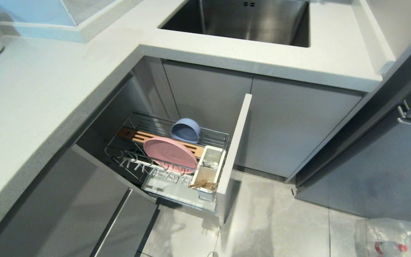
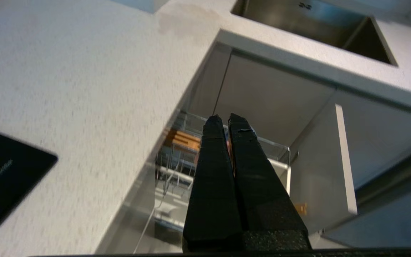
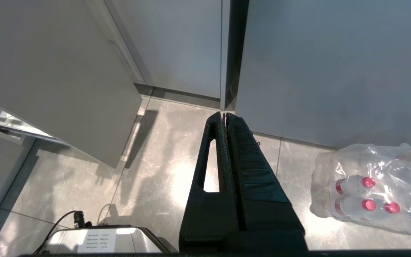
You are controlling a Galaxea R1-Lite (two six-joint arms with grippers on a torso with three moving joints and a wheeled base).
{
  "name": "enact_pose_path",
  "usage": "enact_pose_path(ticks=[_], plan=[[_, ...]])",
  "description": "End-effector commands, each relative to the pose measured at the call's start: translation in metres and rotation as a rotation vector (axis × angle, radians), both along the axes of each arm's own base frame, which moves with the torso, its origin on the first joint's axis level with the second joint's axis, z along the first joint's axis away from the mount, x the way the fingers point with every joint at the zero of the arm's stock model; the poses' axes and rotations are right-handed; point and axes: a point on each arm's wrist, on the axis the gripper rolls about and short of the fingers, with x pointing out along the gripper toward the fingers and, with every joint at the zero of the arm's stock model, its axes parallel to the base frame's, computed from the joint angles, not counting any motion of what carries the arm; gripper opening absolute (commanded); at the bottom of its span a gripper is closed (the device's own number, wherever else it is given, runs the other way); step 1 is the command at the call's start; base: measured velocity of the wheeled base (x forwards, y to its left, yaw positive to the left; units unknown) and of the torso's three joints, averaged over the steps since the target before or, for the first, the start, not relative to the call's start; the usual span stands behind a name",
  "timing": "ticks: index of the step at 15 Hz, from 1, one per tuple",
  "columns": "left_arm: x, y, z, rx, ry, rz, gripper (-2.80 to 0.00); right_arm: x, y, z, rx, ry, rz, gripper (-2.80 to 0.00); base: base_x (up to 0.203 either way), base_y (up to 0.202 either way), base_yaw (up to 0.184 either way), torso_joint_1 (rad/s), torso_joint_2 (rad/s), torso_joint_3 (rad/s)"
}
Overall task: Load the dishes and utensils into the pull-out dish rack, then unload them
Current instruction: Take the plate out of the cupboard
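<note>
- Left tool [image 2: 223,119] closed and empty, raised above the counter [image 2: 84,89], pointing about level.
- Right tool [image 3: 223,116] closed, pointing about level.

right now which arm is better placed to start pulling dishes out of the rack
Left, probably. Its shut pincer is back from the pull-out dish rack, with the pink plate in the rack. The right pincer, also shut, points forward, about level.
</note>
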Motion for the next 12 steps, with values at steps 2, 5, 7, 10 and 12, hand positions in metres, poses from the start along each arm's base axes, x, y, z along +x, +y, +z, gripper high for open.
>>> enact_pose_path(ticks=[2,5,7,10,12], plan=[[-0.03,-0.002,-0.044,0.042,-0.004,-0.001,-2.8,0.0,0.0,0.0,0.001,0.001,0.0,-2.8,0.0,0.0,0.0,0.0,0.0,0.0],[-0.019,-0.002,-0.096,0.129,0.078,0.004,-2.8,0.0,0.0,0.0,0.001,0.001,0.0,-2.8,0.0,0.0,0.0,0.0,0.0,0.0],[-0.003,-0.002,-0.123,0.174,0.092,0.016,-2.8,0.0,0.0,0.0,0.001,0.001,0.0,-2.8,0.0,0.0,0.0,0.0,0.0,0.0],[0.017,-0.002,-0.155,0.194,0.117,0.027,-2.8,0.0,0.0,0.0,0.001,0.001,0.0,-2.8,0.0,0.0,0.0,0.0,0.0,0.0],[0.027,-0.001,-0.179,0.194,0.187,0.031,-2.8,0.0,0.0,0.0,0.001,0.001,0.0,-2.8,0.0,0.0,0.0,0.0,0.0,0.0]])
